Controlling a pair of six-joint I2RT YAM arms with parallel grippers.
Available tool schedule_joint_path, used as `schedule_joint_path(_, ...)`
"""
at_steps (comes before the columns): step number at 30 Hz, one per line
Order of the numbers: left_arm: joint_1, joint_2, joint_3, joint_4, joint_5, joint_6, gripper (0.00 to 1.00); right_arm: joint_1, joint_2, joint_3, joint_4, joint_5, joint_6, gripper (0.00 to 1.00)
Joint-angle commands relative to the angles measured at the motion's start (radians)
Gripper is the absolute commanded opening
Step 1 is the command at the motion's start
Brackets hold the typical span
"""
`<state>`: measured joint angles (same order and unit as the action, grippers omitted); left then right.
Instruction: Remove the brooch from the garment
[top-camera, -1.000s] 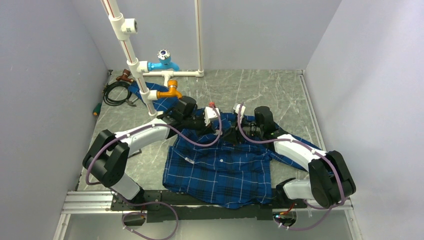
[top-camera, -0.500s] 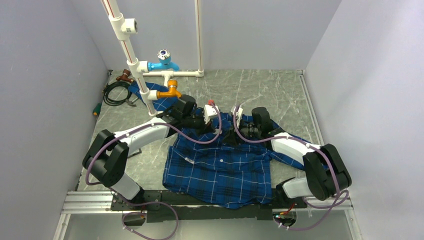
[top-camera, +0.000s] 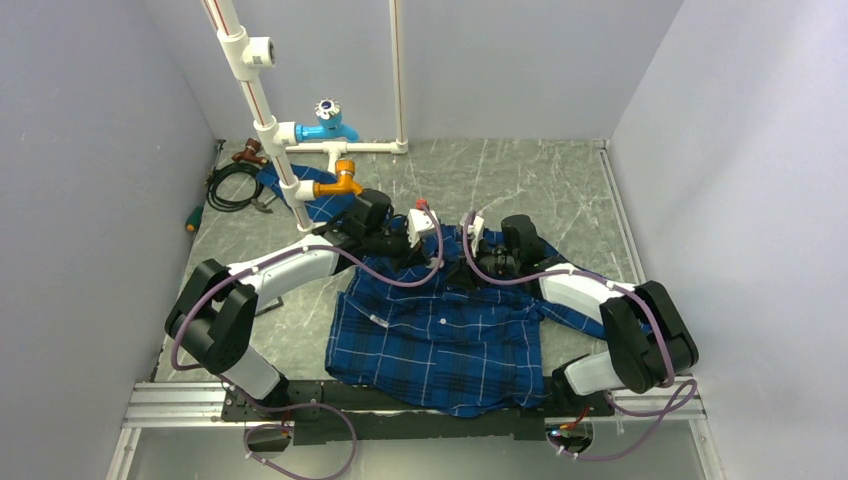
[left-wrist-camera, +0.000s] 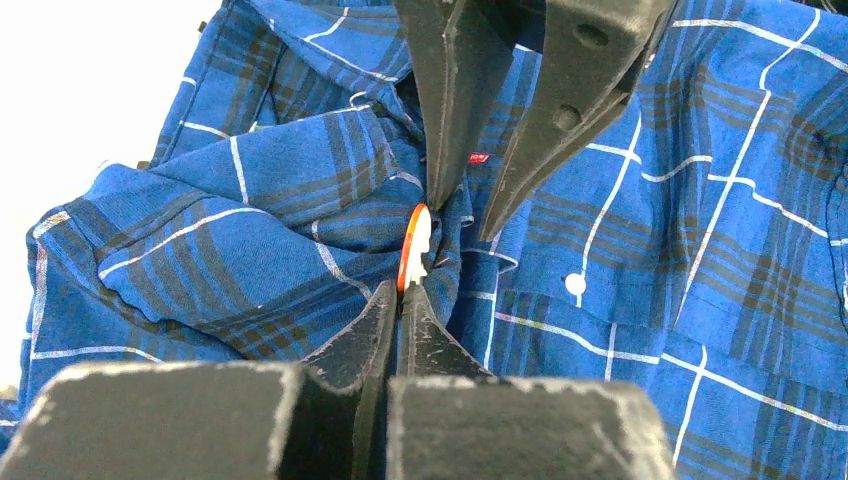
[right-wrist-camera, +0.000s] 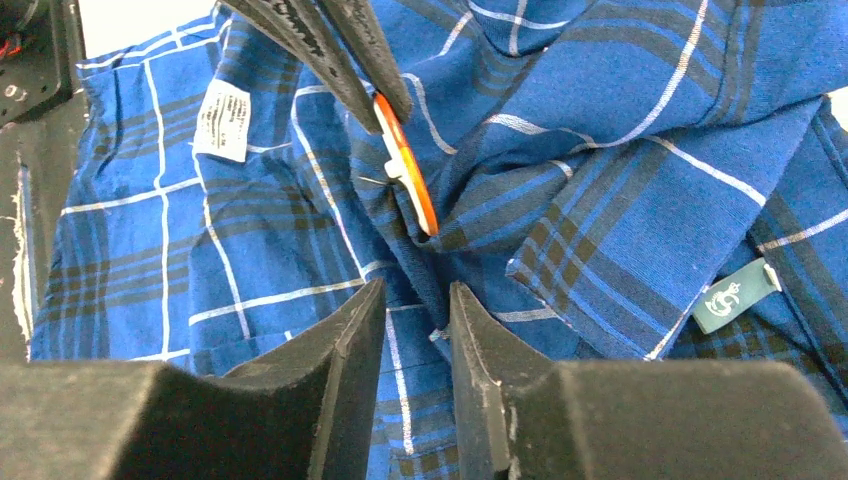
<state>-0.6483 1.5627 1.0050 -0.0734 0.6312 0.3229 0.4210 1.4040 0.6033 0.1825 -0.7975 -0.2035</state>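
On the worktop (top-camera: 520, 175), bunched collar folds of the garment (top-camera: 440, 340) crowd the brooch (left-wrist-camera: 414, 245), pinched edge-on in the left tool (left-wrist-camera: 401, 292). The right tool (right-wrist-camera: 415, 290), narrowly parted, faces it just beyond. Farther off stand white pipes (top-camera: 262, 118) and a coiled cable (top-camera: 232, 188). The right elbow has swung inward since before.

a lab test cell: plain partition walls (top-camera: 90, 200), pvc pipe rig (top-camera: 262, 110).
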Motion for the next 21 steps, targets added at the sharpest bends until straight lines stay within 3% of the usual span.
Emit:
schedule_joint_path(1,0.004,-0.012,0.049,0.003,0.026,-0.008,0.0,-0.002,0.009,0.03,0.064,0.026,-0.023,0.35)
schedule_joint_path(13,0.007,0.01,0.068,-0.003,0.035,-0.013,0.0,-0.004,-0.047,-0.022,0.132,0.022,-0.088,0.45)
schedule_joint_path(21,0.008,0.014,0.07,-0.01,0.025,-0.018,0.0,-0.002,0.013,-0.033,0.163,0.019,-0.116,0.41)
